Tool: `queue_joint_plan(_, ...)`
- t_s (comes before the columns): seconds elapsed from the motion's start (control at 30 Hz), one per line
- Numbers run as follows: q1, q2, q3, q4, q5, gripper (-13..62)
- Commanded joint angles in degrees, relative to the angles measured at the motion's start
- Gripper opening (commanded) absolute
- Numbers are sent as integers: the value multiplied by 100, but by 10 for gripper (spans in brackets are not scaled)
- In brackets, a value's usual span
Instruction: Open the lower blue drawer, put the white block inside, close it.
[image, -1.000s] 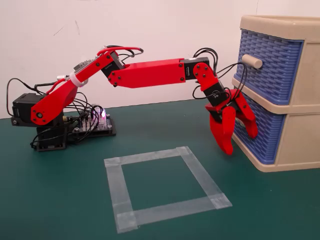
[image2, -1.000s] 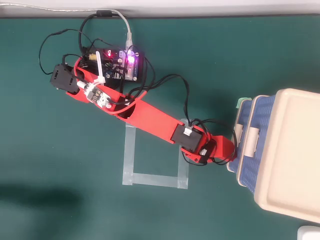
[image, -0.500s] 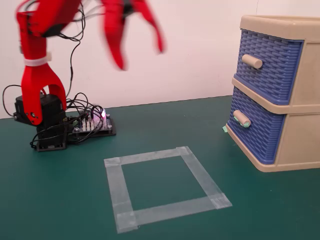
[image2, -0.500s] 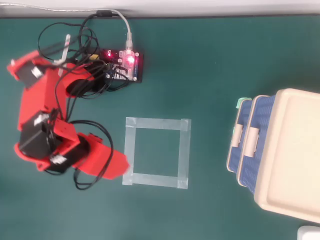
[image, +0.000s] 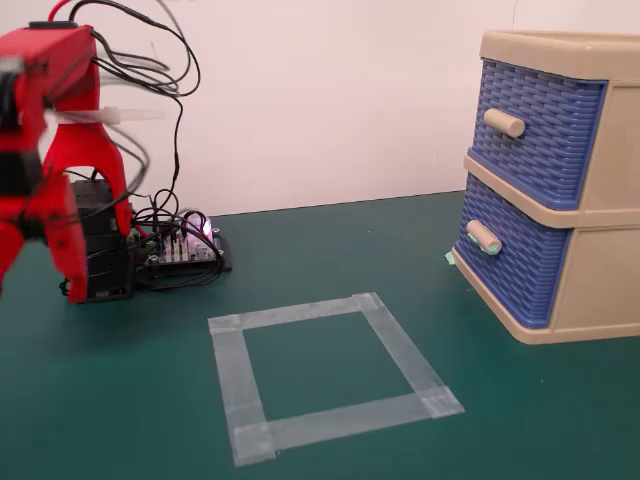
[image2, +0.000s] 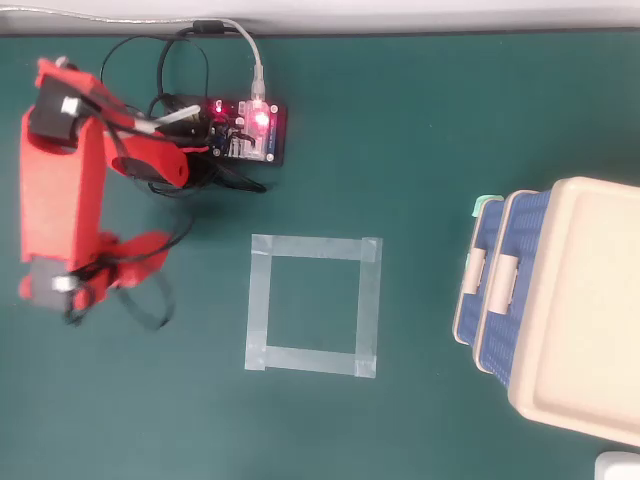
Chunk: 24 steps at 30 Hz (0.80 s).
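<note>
The lower blue drawer (image: 510, 262) sits pushed into the beige cabinet (image: 600, 290) at the right of the fixed view. Its green-tipped knob (image: 484, 238) points left. From overhead, the lower blue drawer (image2: 466, 315) shows as a narrow blue strip on the cabinet's left side, with the knob (image2: 475, 270) on it. The white block is not in view in either frame. My red gripper (image: 38, 288) hangs at the far left, fingers pointing down and spread apart, holding nothing. Overhead, the gripper (image2: 125, 265) is left of the tape square, far from the cabinet.
A grey tape square (image: 330, 375) marks the green mat mid-table. The controller board (image2: 248, 130) with lit LEDs and loose cables lies by the arm's base. The upper blue drawer (image: 540, 130) is also shut. A small green tab (image2: 487, 203) lies by the cabinet's corner.
The arm has swung away from the lower drawer, first up and back, and now folded down at the far left. The lower drawer's knob is uncovered and the drawer stands shut.
</note>
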<state>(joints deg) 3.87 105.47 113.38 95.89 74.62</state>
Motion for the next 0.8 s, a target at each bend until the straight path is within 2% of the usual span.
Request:
queue_joint_plan(0.0,70,536,387,-316,-9,342)
queue_joint_plan(0.17,79,2830,2725,-694,9,341)
queue_joint_plan(0.2,88,3015,3050,-633,35,340)
queue_joint_plan(0.77,35,2936,3120,-229,0,344)
